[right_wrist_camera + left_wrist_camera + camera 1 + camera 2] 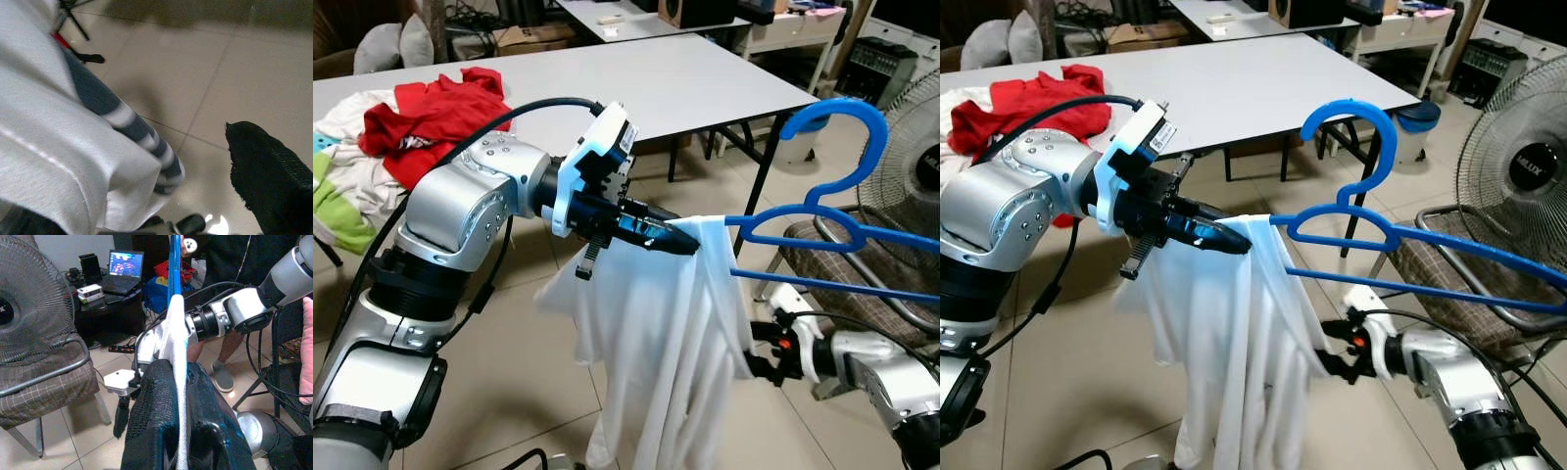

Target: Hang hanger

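— Where's the hanger (822, 220)?
— Held out in mid-air, beside the tabletop (636, 73), above the floor. White shirt (656, 343) draped over its near end.

— Left pincer (671, 238)?
— Clenched on that end, cloth pinched between the fingers.

— Right pincer (766, 364)?
— Low, at the shirt's edge. Open, not nipping the fabric.

— Handling?
— Light, stiff plastic, likely slick. Shirt soft, apt to slide off if tilted. Best kept level, gripped on the bar, hook (837, 122) left free for a rail.
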`<state>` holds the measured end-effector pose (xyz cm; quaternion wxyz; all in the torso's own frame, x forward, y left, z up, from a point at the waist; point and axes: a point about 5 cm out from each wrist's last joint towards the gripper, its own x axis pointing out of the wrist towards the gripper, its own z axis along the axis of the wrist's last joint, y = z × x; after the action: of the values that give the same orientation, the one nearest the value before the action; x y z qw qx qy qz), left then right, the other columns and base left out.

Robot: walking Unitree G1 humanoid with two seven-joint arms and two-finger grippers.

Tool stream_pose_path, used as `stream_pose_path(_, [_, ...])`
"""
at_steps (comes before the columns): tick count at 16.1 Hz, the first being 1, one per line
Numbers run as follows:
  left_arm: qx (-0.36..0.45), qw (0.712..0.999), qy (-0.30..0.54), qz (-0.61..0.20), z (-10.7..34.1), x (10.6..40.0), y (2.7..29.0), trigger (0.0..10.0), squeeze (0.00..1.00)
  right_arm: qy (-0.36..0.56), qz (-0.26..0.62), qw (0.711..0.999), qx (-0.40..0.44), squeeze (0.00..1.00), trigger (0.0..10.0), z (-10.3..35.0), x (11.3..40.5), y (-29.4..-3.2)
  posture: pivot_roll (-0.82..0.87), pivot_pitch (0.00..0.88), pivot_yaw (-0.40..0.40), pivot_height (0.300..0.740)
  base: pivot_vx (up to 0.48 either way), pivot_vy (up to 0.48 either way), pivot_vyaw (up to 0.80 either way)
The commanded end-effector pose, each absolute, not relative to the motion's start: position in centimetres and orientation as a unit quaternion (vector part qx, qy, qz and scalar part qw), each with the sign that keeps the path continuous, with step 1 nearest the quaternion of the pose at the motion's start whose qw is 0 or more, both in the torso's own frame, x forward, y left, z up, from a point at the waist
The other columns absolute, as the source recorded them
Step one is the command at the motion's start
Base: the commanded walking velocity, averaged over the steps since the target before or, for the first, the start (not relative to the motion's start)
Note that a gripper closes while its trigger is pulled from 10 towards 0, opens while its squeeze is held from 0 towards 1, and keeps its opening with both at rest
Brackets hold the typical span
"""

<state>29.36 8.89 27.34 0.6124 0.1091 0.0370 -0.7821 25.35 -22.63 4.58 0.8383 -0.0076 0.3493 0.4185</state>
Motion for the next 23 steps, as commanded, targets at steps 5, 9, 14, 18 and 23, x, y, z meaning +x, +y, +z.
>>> stream_pose_path(5, [0.145, 0.653, 0.020, -0.743, 27.8, 30.2, 10.0, 0.0, 0.00, 0.355, 0.369, 0.859, 0.022, 0.00, 0.0, 3.9, 24.8, -24.2, -0.06, 0.000, 0.023, 0.740, 0.000, 0.000, 0.00])
stream_pose_path(9, [0.165, 0.717, 0.032, -0.676, 25.9, 31.7, 11.0, 0.0, 0.00, 0.341, 0.306, 0.888, 0.045, 0.00, 0.0, 3.9, 24.0, -26.3, -0.07, 0.000, 0.030, 0.740, 0.000, 0.000, 0.00])
stream_pose_path(14, [0.185, 0.754, 0.039, -0.630, 23.8, 32.0, 12.1, 0.0, 0.00, 0.313, 0.153, 0.936, 0.047, 0.00, 0.0, 4.3, 24.0, -30.3, -0.08, 0.000, 0.029, 0.740, 0.000, 0.000, 0.00])
stream_pose_path(18, [0.170, 0.750, 0.052, -0.638, 22.0, 30.6, 12.2, 0.0, 0.00, 0.206, -0.010, 0.969, 0.138, 0.00, 0.0, 7.1, 25.8, -34.0, -0.08, 0.000, 0.028, 0.740, 0.000, 0.000, 0.00])
stream_pose_path(23, [0.210, 0.788, 0.108, -0.568, 18.0, 30.8, 12.2, 0.0, 0.00, 0.106, 0.024, 0.975, 0.196, 0.00, 0.0, 12.8, 28.2, -33.9, -0.08, 0.000, 0.018, 0.740, 0.000, 0.000, 0.00])
